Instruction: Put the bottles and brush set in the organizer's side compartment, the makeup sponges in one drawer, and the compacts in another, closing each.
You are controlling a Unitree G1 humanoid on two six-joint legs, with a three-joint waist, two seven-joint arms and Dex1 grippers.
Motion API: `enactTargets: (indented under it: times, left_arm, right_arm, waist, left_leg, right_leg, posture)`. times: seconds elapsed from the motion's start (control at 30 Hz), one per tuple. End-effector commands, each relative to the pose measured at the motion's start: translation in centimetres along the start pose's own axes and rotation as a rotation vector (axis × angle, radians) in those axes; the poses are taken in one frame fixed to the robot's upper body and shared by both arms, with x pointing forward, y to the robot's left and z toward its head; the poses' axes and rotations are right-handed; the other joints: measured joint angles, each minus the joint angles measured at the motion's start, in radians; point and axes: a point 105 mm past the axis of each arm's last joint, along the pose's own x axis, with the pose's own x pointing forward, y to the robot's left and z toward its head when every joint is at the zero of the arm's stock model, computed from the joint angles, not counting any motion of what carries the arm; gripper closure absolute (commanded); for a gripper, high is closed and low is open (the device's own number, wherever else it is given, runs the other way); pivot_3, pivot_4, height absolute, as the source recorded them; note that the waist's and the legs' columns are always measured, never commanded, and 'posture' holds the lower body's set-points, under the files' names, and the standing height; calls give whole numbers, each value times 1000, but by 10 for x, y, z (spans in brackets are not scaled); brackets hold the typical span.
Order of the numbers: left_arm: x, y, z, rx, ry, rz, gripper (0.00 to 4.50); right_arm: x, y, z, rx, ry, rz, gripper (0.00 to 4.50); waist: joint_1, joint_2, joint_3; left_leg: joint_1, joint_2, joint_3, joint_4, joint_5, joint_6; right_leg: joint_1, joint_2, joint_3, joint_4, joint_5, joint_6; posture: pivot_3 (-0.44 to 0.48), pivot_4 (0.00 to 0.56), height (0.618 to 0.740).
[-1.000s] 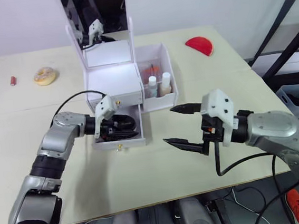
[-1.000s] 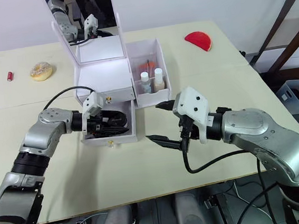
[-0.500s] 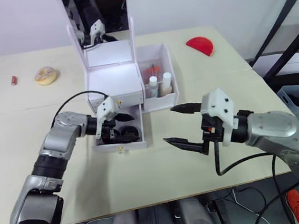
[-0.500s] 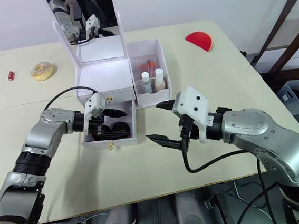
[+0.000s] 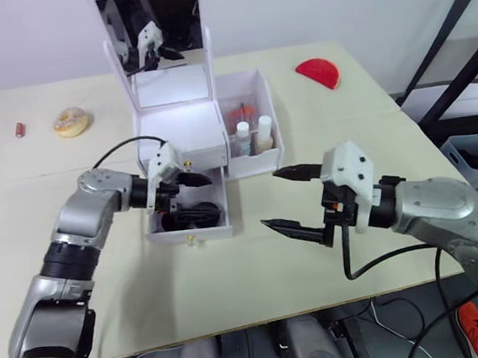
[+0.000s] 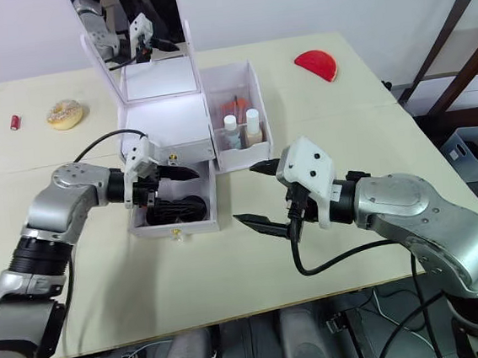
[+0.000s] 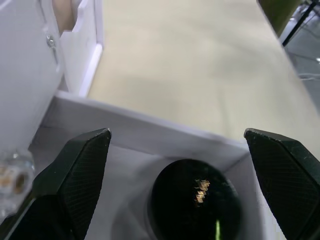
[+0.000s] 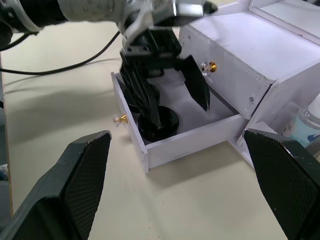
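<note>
The white organizer (image 5: 179,130) stands mid-table with its mirror lid up. Its side compartment (image 5: 269,117) holds two bottles (image 5: 244,136) with something reddish behind them. The upper drawer (image 5: 185,160) is shut. The lower drawer (image 5: 189,231) is pulled out, and black round compacts (image 8: 159,121) lie in it. My left gripper (image 5: 191,192) hovers open just above that drawer, holding nothing; a compact (image 7: 192,205) lies below its fingers. To the right of the drawer, my right gripper (image 5: 271,199) is open and empty above the table. The makeup sponges are out of view.
A doughnut-like object (image 5: 72,121) and a small red item (image 5: 21,129) lie at the far left. At the far right sits a red half-round object (image 5: 318,72). The upright mirror lid (image 5: 154,30) rises behind the organizer.
My left gripper has lifted out of the lower drawer and now hangs open above it, with the compacts left inside. The right arm has stayed still.
</note>
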Motion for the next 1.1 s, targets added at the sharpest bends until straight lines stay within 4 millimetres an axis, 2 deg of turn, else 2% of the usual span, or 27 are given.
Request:
enactTargets:
  times: [0.03, 0.1, 0.2, 0.43, 0.53, 0.73, 0.97, 1.1]
  left_arm:
    - [-15, -14, 23, 20, -65, -22, 18]
    - [-23, -24, 28, -9, -89, -39, 18]
    - [-38, -39, 28, -53, -83, -52, 833]
    - [-69, -64, 1, -113, 62, -56, 4363]
    - [-74, -70, -17, -90, 174, -65, 4438]
    - [-61, -60, -37, 25, 283, 10, 4438]
    - [-52, -46, -39, 97, 281, 67, 4438]
    - [-49, -41, -39, 108, 286, 73, 4438]
  right_arm:
    - [-2, 0, 9, -32, -35, -5, 0]
    - [-1, 0, 9, -30, -36, -4, 0]
    - [-1, 0, 9, -29, -37, -2, 0]
    - [-2, 0, 8, -29, -33, 7, 0]
    - [-3, -2, 8, -32, -29, 15, 0]
    - [-8, -2, 8, -43, -26, 31, 0]
    - [-10, -1, 7, -49, -4, 44, 0]
    - [-12, -4, -7, -59, 95, 26, 0]
  waist:
    - [0, 0, 0]
    - [-3, 0, 0]
    - [-3, 0, 0]
    - [1, 0, 0]
    - [1, 1, 1]
    - [2, 1, 1]
    - [1, 1, 1]
    - [1, 1, 1]
  left_leg:
    - [0, 0, 0, 0, 0, 0]
    - [0, 0, 0, 0, 0, 0]
    - [0, 0, 0, 0, 0, 0]
    - [1, 0, 0, 0, 0, 0]
    - [1, 0, 0, 0, 0, 0]
    - [0, 0, 1, 0, 0, 0]
    - [0, 0, 1, -1, 0, 0]
    - [0, 0, 1, -1, 0, 0]
  right_leg:
    - [0, 0, 0, 0, 0, 0]
    - [0, 0, 0, 0, 0, 0]
    - [0, 0, 0, 0, 0, 0]
    - [0, 0, 0, 0, 0, 0]
    - [0, -1, 0, -1, 0, 0]
    - [0, -1, 0, -2, 0, 0]
    - [-1, 0, 0, -1, 0, 0]
    - [-1, 0, 0, -1, 0, 0]
  posture:
    - [0, 150, 739]
    - [0, 150, 739]
    - [0, 150, 739]
    - [0, 150, 739]
    - [0, 150, 739]
    - [0, 150, 739]
    - [0, 150, 739]
    - [0, 150, 739]
